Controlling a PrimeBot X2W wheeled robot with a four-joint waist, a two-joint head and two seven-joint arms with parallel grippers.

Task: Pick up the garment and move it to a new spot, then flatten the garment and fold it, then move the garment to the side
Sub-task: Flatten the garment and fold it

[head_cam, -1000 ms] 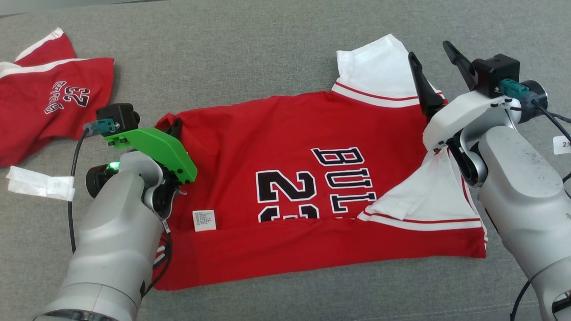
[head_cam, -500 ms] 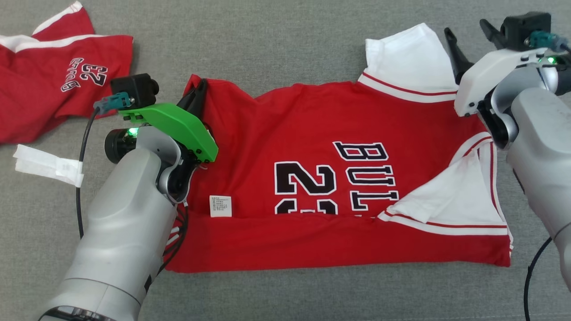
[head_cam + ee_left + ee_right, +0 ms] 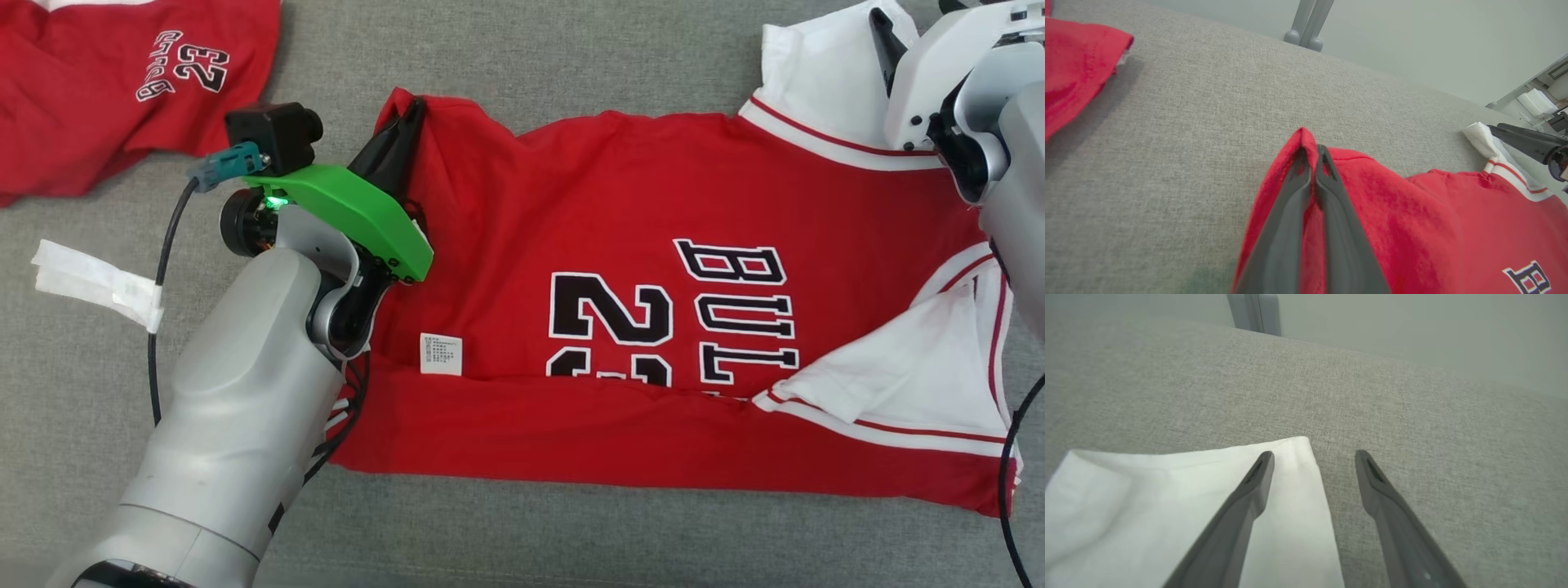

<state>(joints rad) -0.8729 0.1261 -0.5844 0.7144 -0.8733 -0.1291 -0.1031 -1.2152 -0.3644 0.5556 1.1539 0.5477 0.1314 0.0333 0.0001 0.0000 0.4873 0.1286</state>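
The garment (image 3: 620, 220) is a red jersey with white sleeves and black "BULLS 23" lettering, lying spread on the grey cloth surface with its near edge folded over. My left gripper (image 3: 411, 110) is shut on its far left corner, and the left wrist view shows red cloth (image 3: 1412, 212) pinched between the closed fingers of that gripper (image 3: 1312, 149). My right gripper (image 3: 1312, 455) is open over the far corner of the white sleeve (image 3: 1147, 498). One finger is above the sleeve and the other above bare cloth surface. The right arm (image 3: 971, 106) is at the upper right.
A second red "23" garment (image 3: 122, 82) lies at the upper left, apart from the first. A white paper strip (image 3: 94, 278) lies left of my left arm. The grey surface (image 3: 571, 65) ends at a far edge with a metal post (image 3: 1306, 24) behind it.
The camera has shifted. My left gripper has barely moved and still holds the corner. The open right gripper has moved out to the sleeve's far edge.
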